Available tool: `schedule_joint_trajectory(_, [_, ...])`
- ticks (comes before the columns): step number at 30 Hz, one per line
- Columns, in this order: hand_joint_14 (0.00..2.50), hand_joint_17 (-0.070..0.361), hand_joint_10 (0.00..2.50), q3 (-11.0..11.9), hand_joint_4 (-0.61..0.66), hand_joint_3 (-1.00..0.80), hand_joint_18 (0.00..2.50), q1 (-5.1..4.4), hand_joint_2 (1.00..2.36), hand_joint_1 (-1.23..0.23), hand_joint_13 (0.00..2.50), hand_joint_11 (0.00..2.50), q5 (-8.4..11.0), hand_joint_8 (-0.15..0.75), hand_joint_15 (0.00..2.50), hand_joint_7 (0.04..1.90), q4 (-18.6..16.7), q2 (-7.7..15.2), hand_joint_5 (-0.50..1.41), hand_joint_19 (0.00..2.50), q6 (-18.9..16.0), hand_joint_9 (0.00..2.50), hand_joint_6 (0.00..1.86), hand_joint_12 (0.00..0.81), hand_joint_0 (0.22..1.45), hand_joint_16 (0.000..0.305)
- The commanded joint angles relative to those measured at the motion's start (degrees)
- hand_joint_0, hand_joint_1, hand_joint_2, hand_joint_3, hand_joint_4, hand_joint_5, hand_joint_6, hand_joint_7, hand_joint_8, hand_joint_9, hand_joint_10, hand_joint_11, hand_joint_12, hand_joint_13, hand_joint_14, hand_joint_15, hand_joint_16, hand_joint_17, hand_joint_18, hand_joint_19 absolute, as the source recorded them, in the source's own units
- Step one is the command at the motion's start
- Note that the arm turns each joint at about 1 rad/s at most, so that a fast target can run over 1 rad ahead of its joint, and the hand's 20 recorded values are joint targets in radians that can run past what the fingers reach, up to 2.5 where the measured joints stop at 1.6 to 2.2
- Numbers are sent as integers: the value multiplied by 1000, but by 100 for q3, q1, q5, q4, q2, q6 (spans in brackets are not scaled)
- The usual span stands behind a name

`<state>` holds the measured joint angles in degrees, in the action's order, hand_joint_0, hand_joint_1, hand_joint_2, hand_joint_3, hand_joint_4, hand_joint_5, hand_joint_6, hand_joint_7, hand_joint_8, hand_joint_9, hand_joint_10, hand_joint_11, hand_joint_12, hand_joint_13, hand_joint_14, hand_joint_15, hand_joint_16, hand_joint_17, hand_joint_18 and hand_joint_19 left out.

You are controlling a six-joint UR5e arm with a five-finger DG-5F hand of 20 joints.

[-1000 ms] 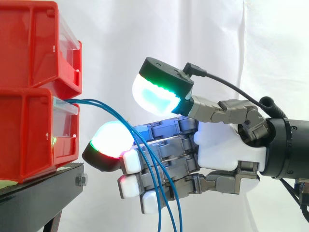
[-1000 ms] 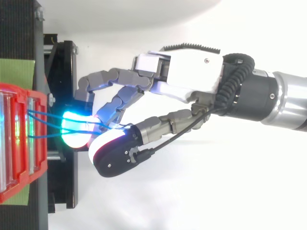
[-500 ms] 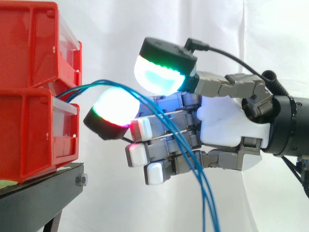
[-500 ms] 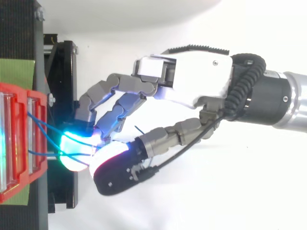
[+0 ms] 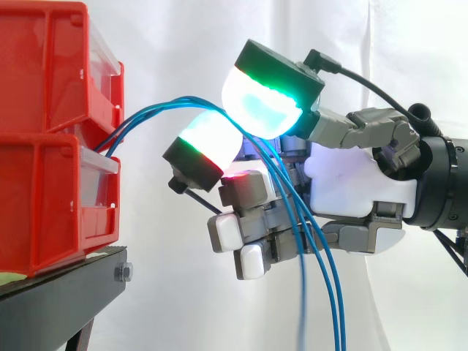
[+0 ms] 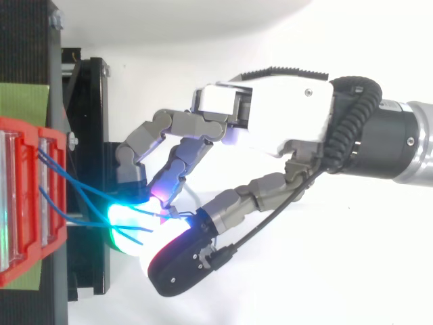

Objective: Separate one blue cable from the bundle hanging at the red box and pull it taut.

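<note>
Several thin blue cables [image 5: 146, 115] come out of the lower red bin [image 5: 44, 205], arch up and to the right, then hang down in front of my hand [image 5: 351, 183]. At the top of the arch they pass between my glowing thumb pad [image 5: 263, 99] and a glowing fingertip [image 5: 208, 142], which are curled toward each other on them. I cannot tell whether one cable or all of them are pinched. In the top view the cables [image 6: 67, 186] fan out from the bin's front [image 6: 40, 196] to the glowing pads of the hand [image 6: 270, 118].
A second red bin [image 5: 51, 66] is stacked on the lower one. Both stand on a black stand [image 5: 58, 292] at the left. A white curtain hangs behind. The arm comes in from the right.
The hand has risen and drawn back to the right. The cables, which sagged low across the fingers, now arch high from the bin and hang farther right.
</note>
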<state>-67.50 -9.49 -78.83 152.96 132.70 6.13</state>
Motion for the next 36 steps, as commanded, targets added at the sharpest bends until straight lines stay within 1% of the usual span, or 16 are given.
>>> schedule_joint_trajectory(1, [21, 95, 8, 0, 16, -408, 836, 0, 1008, -818, 992, 1200, 0, 364, 663, 1041, -3, 1, -208, 709, 11, 1104, 999, 356, 836, 42])
schedule_joint_trajectory(5, [23, 93, 8, 0, 86, -500, 883, 9, 1000, -860, 1006, 1204, 35, 365, 667, 906, -21, 1, -204, 665, -33, 1111, 995, 356, 817, 41])
schedule_joint_trajectory(9, [21, 93, 9, 0, 106, -500, 914, 35, 1000, -876, 1035, 1214, 26, 373, 678, 937, -30, 1, -184, 678, -148, 1162, 972, 355, 649, 41])
schedule_joint_trajectory(11, [23, 95, 11, 0, 114, -500, 921, 44, 1000, -840, 1047, 1208, 26, 374, 681, 950, -30, 1, -177, 695, -227, 1176, 962, 359, 594, 42])
schedule_joint_trajectory(13, [22, 100, 10, 0, 124, -500, 941, 61, 1000, -733, 1072, 1189, 0, 395, 679, 980, -21, 1, -162, 701, -262, 1213, 944, 369, 547, 45])
schedule_joint_trajectory(16, [22, 97, 13, 0, 113, -500, 941, 61, 1000, -591, 1088, 1179, 0, 392, 683, 1024, -21, 1, -151, 722, -262, 1249, 929, 364, 587, 43])
schedule_joint_trajectory(17, [21, 97, 13, 0, 108, -500, 940, 70, 1000, -590, 1089, 1181, 0, 391, 691, 1050, -12, 1, -151, 729, -262, 1251, 927, 362, 597, 43])
schedule_joint_trajectory(20, [22, 97, 13, 0, 99, -432, 946, 70, 1005, -690, 1089, 1175, 0, 390, 682, 1043, -12, 1, -159, 724, -271, 1219, 940, 373, 661, 43])
schedule_joint_trajectory(24, [23, 97, 10, 0, 0, -273, 934, 79, 1019, -852, 1073, 1210, 0, 375, 686, 1132, -21, 1, -186, 730, -271, 1180, 973, 367, 767, 43])
schedule_joint_trajectory(26, [22, 95, 9, 0, 4, -270, 919, 79, 1018, -882, 1072, 1210, 0, 372, 702, 1130, -30, 1, -192, 744, -271, 1166, 981, 364, 795, 42])
schedule_joint_trajectory(28, [21, 90, 9, 0, -37, -341, 874, 79, 1013, -879, 1065, 1228, 0, 354, 722, 1092, -38, 1, -196, 753, -262, 1163, 986, 353, 852, 40])
schedule_joint_trajectory(29, [22, 89, 9, 0, -50, -378, 869, 88, 1010, -871, 1065, 1226, 0, 356, 720, 1069, -38, 1, -196, 754, -262, 1165, 987, 350, 860, 40])
schedule_joint_trajectory(30, [23, 88, 9, 0, -59, -477, 879, 88, 1002, -873, 1071, 1231, 0, 355, 712, 1040, -38, 1, -195, 729, -253, 1176, 987, 343, 864, 39])
schedule_joint_trajectory(31, [21, 86, 6, 0, -59, -500, 886, 88, 1000, -877, 1074, 1234, 0, 356, 711, 1030, -47, 1, -194, 708, -253, 1185, 985, 343, 862, 38])
schedule_joint_trajectory(34, [23, 86, 8, 0, -24, -500, 945, 96, 1000, -899, 1087, 1246, 0, 357, 683, 1097, -38, 1, -179, 631, -271, 1203, 973, 342, 802, 38])
schedule_joint_trajectory(36, [23, 85, 9, 0, 18, -500, 954, 114, 1000, -938, 1101, 1266, 0, 365, 691, 1100, -12, 1, -158, 646, -288, 1231, 965, 341, 723, 38])
